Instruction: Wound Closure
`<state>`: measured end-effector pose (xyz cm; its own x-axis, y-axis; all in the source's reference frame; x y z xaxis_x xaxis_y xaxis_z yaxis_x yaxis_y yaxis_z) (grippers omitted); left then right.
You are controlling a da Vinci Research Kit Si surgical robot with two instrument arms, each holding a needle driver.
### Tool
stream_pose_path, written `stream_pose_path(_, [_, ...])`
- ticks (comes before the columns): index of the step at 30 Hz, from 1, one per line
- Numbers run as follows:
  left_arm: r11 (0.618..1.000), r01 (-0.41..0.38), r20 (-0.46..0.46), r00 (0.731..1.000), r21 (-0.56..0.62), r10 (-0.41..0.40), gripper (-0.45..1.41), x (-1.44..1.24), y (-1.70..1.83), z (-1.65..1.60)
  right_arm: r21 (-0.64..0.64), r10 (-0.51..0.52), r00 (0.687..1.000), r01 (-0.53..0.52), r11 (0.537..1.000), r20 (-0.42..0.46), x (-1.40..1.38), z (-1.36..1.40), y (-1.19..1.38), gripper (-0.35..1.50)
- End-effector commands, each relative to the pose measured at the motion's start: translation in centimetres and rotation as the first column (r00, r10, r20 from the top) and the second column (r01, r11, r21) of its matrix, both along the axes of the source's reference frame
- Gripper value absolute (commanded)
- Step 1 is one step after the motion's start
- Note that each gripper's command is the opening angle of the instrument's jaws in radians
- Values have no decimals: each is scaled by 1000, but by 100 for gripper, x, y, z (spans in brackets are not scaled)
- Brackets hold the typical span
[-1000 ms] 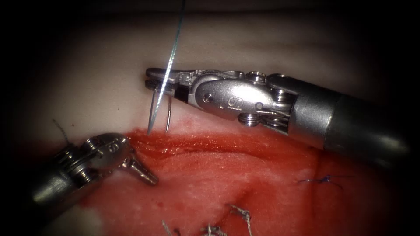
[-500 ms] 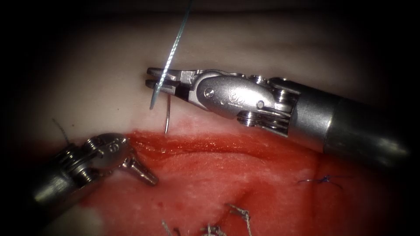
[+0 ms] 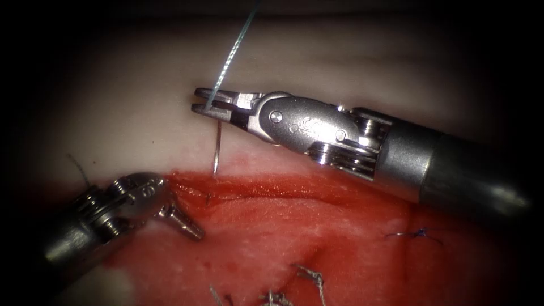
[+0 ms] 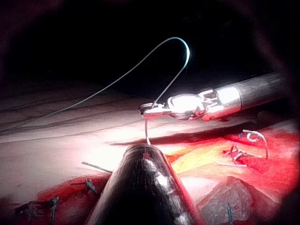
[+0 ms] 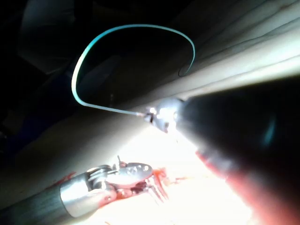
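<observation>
My right hand (image 3: 205,106) grips the needle (image 3: 217,148) near its thread (image 3: 229,56) end, tip at the cut's edge; my left hand (image 3: 187,222), apart, is clenched on nothing.

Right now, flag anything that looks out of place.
Nothing stands out. The right tool holds the needle near its thread end, tip at the cut edge. The left tool holds nothing.

Open tissue (image 3: 113,113) left of the right tool (image 3: 205,104); needle (image 3: 217,148) and thread (image 3: 232,51) leave the cut (image 3: 272,187) clear.
</observation>
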<state>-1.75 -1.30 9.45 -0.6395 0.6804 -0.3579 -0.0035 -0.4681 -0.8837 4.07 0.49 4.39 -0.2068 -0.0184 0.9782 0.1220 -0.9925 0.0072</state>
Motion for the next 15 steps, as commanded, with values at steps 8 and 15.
stream_pose_path(8, [998,43,-35,998,36,-42,-45,-2,21,-9,142,38,999,-35,989,-22,4,5,7,-35])
stream_pose_path(15, [881,151,-41,988,449,-148,-3,20,39,-7,264,66,997,-55,963,-35,-4,12,12,-35])
